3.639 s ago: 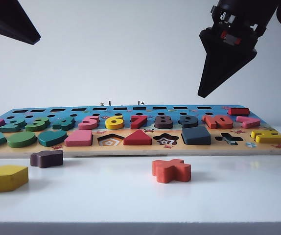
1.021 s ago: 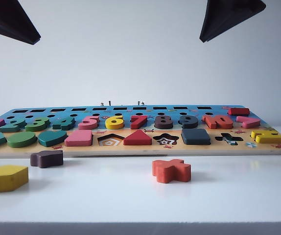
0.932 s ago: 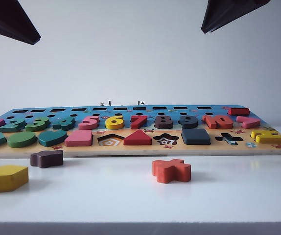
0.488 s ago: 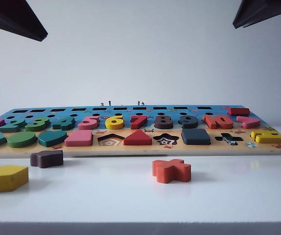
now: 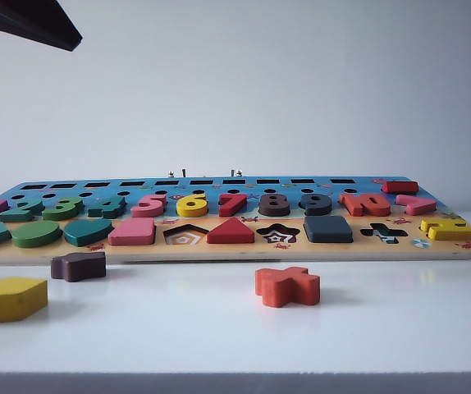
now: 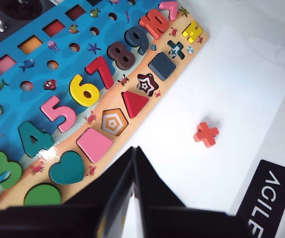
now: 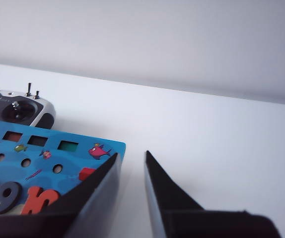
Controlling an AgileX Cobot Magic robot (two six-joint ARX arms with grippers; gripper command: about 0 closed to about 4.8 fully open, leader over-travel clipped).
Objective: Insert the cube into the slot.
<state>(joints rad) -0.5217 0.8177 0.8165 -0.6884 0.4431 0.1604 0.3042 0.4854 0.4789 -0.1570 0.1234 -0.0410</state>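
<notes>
- As I watch the exterior view, the cube [image 5: 328, 228] lies flat in its slot on the puzzle board [image 5: 235, 250], filling the slot so that none of its floor shows.
- On the board, the star recess [image 5: 278, 234] is at 9 o'clock from the cube and the cross-shaped recess [image 5: 383, 233] at 3 o'clock, each just beside it.
- My left gripper [image 5: 30, 20] hangs high at the 10 o'clock corner of that view, well apart from the board. Its wrist camera shows the left gripper [image 6: 134, 151] with its fingertips pressed together and nothing between them.
- My right gripper [image 7: 131, 155] is outside the exterior view. Its own camera shows the jaws a narrow gap apart, holding nothing, above the board's far corner and the white table [image 7: 222, 148].
- The orange cross [image 5: 287, 286] lies on the table at 7 o'clock from the cube, off the board.
- The brown wavy block [image 5: 78, 265] sits just in front of the board's left part, with the yellow pentagon [image 5: 7, 298] at 8 o'clock from it.
- A remote control [image 7: 18, 109] lies behind the board.
</notes>
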